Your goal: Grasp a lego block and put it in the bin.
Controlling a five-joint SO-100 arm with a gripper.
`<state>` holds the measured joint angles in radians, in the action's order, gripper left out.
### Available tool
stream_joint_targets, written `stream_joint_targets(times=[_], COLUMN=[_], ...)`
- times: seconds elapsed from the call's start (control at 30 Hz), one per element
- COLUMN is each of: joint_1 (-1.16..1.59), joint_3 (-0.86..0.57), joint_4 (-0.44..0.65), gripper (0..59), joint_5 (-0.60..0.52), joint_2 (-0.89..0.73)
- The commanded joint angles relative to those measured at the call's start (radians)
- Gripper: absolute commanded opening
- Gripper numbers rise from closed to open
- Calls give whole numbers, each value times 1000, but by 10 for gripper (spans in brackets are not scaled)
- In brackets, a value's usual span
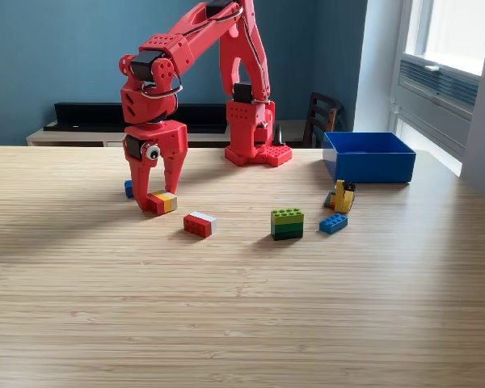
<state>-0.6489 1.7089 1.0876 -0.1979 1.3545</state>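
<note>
My red gripper (159,197) points down at the table on the exterior view's left. Its fingers stand apart around a red, yellow and grey block (163,201) that rests on the wood; whether they touch it is unclear. A small blue block (128,188) peeks out behind the left finger. Further right lie a red and white block (199,224), a stacked green block (287,223), a small blue block (333,223) and a yellow block (343,196). The blue bin (369,157) stands at the back right, open-topped.
The arm's red base (257,151) is fixed at the table's back middle. A dark chair (322,118) stands behind the table, and a low shelf (105,121) runs along the blue wall. A window is at the far right.
</note>
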Motion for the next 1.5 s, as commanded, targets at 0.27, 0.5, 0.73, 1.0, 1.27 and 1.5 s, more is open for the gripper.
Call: stream_joint_targets(times=[0.27,0.5,0.73,1.0,1.27,1.5], joint_1=[63,210,589,1114,1528,1772], joint_3=[-273,-451,-298,-172,-114,-81], joint_4=[350,453,474,474,474,485], gripper=[0,0,0,0,0,0], joint_5=[18,-6,-31,-187,-304,-267], joint_2=[23,172,394,515,523,528])
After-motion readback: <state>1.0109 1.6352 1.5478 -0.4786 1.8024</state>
